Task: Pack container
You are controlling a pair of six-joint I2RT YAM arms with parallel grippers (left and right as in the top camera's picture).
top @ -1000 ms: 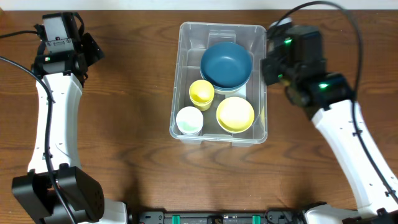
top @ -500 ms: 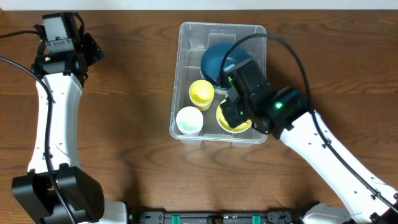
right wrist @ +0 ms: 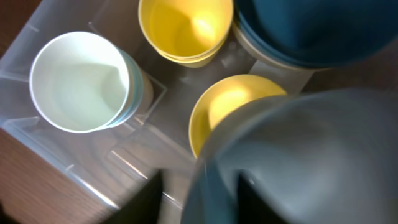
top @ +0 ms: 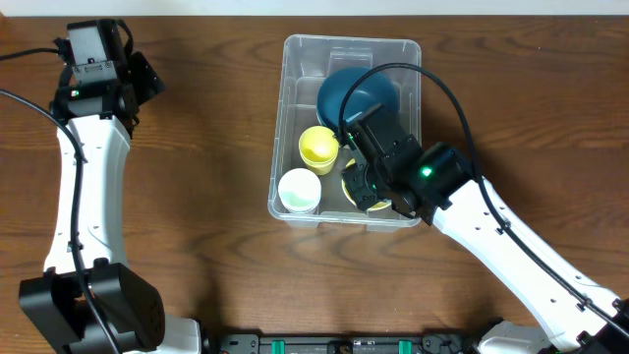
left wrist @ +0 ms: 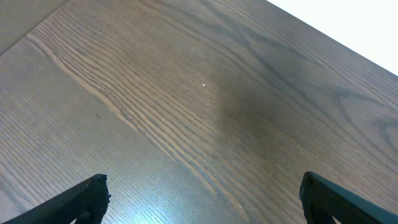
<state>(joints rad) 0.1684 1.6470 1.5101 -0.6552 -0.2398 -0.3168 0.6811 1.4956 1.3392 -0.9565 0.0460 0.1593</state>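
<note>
Dark wood-grain table (top: 197,216), with one clear plastic container (top: 287,118) at upper centre. Inside: dark blue bowl (top: 339,93) at the far end, yellow cup (top: 318,147) and white cup (top: 299,191) along the left wall, yellow bowl (right wrist: 230,106) in the near right corner.

Change over the last second: right gripper (top: 369,179) carried from outside the container's right wall to a position over its interior, above the yellow bowl and overlapping the blue bowl's near edge. Contents otherwise unmoved. Suggests a placing step at or near its end, with a further item going onto or beside the yellow bowl. Judged late in the packing, with no loose item on the table in the overhead view.

Left gripper (left wrist: 208,205): parked at the table's far left as before, well apart from the container, fingers spread wide, nothing between them.

Overhead view: fixes the arm's position relative to the container, but hides the jaws and most of the yellow bowl under the wrist. Right wrist view: looks down into both cups and the yellow bowl, and reveals a large, blurred grey-blue rounded form (right wrist: 298,162), probably a bowl, close to the lens and not seen from overhead. The jaws are opening to release it. Left wrist view: wood grain and two fingertips only.
</note>
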